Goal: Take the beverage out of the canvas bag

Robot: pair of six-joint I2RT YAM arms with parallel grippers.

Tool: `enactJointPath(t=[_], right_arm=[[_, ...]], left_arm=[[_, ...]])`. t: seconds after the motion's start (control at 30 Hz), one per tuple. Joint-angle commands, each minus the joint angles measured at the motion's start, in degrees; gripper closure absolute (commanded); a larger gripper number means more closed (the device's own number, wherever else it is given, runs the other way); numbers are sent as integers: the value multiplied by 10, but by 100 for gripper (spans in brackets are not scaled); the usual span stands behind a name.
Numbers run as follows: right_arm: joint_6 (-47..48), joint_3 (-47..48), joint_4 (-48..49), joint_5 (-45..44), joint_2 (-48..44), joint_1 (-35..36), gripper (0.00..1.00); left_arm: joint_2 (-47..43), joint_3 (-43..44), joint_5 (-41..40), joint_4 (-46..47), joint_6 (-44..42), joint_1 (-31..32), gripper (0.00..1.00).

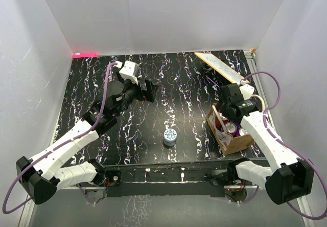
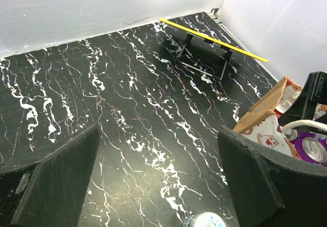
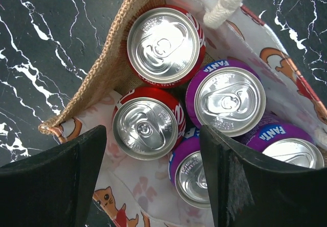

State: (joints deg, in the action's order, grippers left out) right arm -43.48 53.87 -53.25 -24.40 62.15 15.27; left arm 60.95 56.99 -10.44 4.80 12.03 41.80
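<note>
Right tool (image 3: 152, 133), fingers (image 3: 56, 181) spread astride red can (image 3: 147, 120) inside canvas bag (image 3: 110, 58); left tool (image 2: 159, 132) likewise spread above table (image 2: 76, 84).

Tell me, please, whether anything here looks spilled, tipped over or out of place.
Nothing looks spilled or damaged. The five cans in the canvas bag stand upright, as does the lone can on the table. Only the yellow-edged board at the back right sits propped at a tilt.

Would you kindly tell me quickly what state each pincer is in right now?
Left pincer: open, empty.
Right pincer: open, straddling a red can, not clamped.
</note>
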Motion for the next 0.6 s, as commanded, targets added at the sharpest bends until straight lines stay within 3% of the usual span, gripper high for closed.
enactJointPath(t=[0.0,0.57], right_arm=[[-1,2,50,-12,8,-2,25],[-7,-22,70,15,44,-3,32]], left_arm=[[-8,-1,5,20,3,5,3],[-10,5,9,14,6,7,3]])
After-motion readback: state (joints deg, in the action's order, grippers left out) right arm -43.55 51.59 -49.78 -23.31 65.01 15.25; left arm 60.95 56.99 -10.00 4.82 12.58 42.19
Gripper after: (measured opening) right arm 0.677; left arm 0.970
